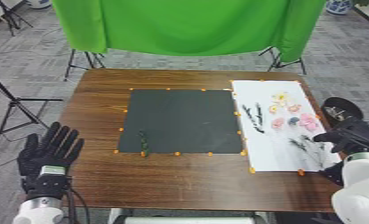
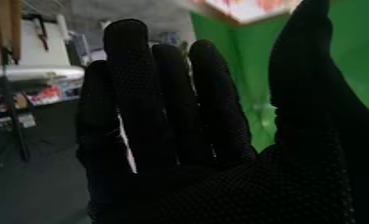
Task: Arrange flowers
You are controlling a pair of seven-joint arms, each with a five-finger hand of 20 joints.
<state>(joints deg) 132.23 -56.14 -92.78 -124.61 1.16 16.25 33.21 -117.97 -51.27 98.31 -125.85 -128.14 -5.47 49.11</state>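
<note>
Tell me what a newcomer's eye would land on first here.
Probably the bright green cloth hanging beyond the brown table. Next, perhaps, the dark mat on the table, a green stem at its near left corner. Then the pink flowers on the white sheet at the right, beside the robot's right hand.

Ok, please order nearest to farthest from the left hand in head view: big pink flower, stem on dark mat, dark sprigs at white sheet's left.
1. Stem, mat's near left
2. Dark sprigs, sheet's left
3. Big pink flower, sheet's right
</note>
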